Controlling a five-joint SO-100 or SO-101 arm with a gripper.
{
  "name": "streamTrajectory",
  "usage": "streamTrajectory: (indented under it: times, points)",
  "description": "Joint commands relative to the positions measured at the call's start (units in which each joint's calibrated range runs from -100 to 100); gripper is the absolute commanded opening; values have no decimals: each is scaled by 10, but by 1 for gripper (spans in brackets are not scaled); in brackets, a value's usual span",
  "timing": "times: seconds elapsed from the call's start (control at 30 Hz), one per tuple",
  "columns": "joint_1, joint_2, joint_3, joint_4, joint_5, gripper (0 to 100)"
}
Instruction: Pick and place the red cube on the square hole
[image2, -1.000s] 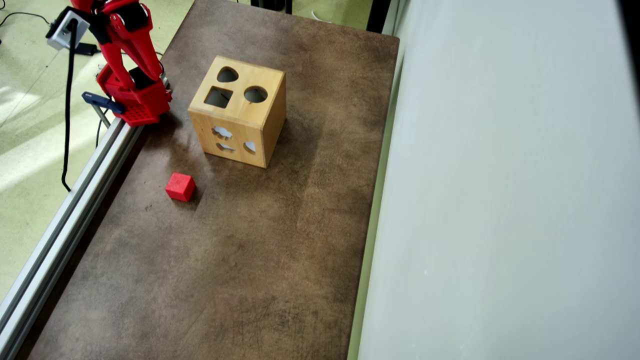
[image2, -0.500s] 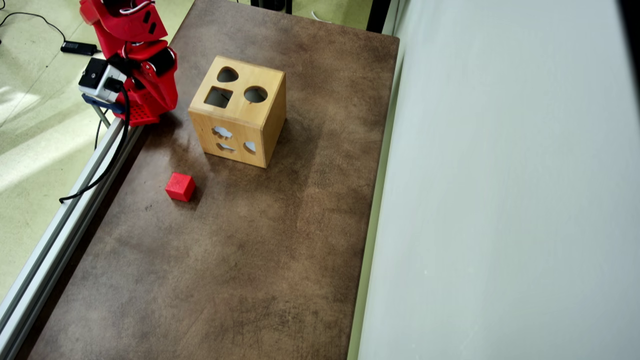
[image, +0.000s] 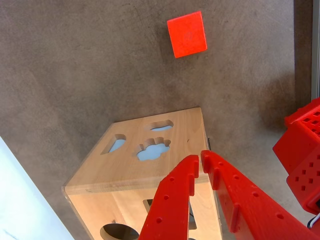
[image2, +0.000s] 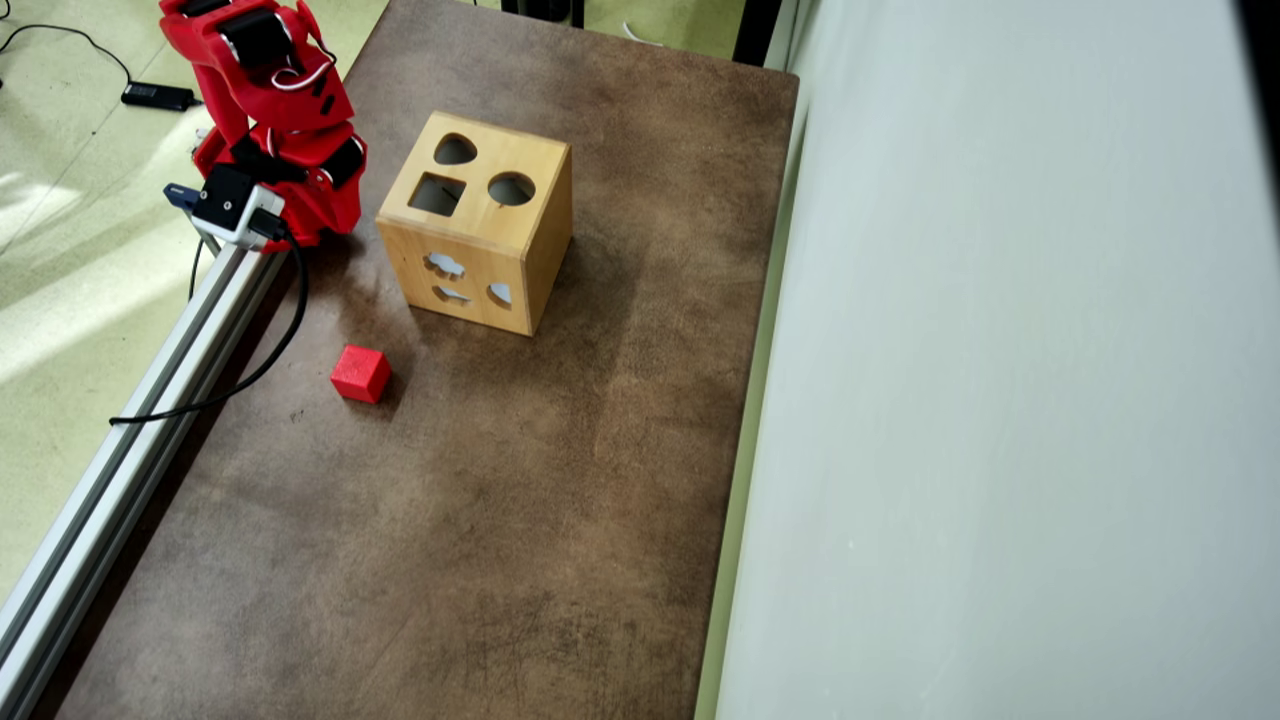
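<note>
The red cube lies alone on the brown table, in front of and to the left of the wooden box in the overhead view. The wrist view shows the cube far beyond the box. The square hole is a dark cutout in the box's top face. In the wrist view the square hole is mostly hidden behind a finger. My gripper is shut and empty, its tips close together over the box's edge. In the overhead view the folded red arm hides the gripper.
The box top also has a round hole and a teardrop-like hole. An aluminium rail with a black cable runs along the table's left edge. A pale wall bounds the right side.
</note>
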Motion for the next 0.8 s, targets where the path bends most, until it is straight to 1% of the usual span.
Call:
streamTrajectory:
  times: [0.0, 0.5, 0.7, 0.77]
  points:
    - [1, -7, -1, 4, -1, 2]
    - [3, 1, -1, 4, 2, 2]
    - [26, 2, -1, 4, 3, 2]
    - [29, 2, -1, 4, 3, 3]
